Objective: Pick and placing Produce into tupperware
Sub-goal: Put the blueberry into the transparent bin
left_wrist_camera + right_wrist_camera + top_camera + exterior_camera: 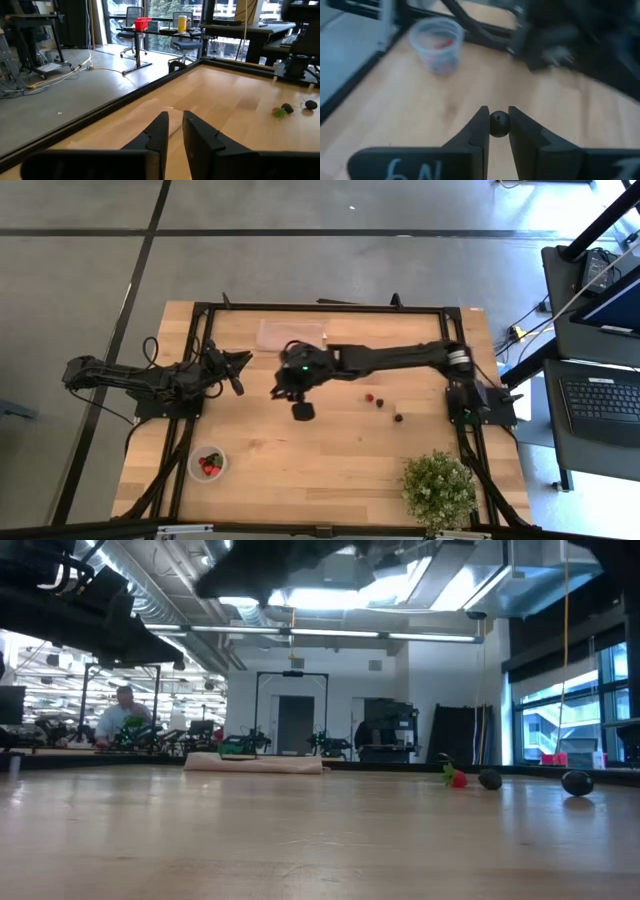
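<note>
Pale wood table; right gripper pinches round dark berry; left gripper nearly shut, empty.

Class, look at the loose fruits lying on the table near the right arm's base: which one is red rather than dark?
The strawberry, the loose fruit farthest from the right arm's base. It is red with a green top; the two berries beside it are dark.

Wooden table carries: clear tub near left front, potted plant right front, pinkish cloth at back, strawberry and two dark berries mid-right.
</note>
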Robot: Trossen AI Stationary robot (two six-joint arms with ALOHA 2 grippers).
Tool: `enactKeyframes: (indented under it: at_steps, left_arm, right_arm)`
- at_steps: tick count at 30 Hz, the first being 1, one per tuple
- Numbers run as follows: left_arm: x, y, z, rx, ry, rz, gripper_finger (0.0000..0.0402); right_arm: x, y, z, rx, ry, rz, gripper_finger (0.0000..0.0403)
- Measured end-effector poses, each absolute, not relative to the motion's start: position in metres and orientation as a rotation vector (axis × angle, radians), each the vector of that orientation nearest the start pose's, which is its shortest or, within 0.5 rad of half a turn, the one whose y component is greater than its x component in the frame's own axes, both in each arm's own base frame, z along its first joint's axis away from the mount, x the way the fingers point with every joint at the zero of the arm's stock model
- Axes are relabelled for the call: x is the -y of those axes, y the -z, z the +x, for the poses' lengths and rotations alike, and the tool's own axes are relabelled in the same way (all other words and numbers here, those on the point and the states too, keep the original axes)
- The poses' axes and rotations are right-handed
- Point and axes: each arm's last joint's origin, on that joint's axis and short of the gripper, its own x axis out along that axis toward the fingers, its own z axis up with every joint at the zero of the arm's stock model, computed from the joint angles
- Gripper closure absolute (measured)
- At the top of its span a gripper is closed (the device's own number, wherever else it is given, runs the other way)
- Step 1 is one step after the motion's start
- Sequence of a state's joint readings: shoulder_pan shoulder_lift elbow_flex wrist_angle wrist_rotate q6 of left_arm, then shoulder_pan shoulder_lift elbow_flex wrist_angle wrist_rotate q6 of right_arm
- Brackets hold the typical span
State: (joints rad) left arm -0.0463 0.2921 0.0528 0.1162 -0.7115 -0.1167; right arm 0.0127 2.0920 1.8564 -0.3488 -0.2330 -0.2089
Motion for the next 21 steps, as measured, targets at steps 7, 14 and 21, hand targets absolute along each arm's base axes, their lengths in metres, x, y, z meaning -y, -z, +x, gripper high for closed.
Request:
enactKeyframes:
  at_steps: [7, 14, 21]
  left_arm:
    - [-0.014, -0.168, 0.109, -0.083, -0.670, -0.074, 0.0336]
    - [-0.012, -0.168, 0.111, -0.091, -0.583, -0.082, 0.0322]
    - [-0.010, -0.168, 0.111, -0.092, -0.528, -0.099, 0.0310]
  right_arm:
    - [-0.024, -0.287, 0.515, -0.551, -0.408, -0.148, 0.0346]
    - [-0.034, -0.227, 0.532, -0.734, -0.442, -0.128, 0.0345]
    - [-0.056, -0.159, 0.539, -0.887, -0.520, -0.128, 0.0345]
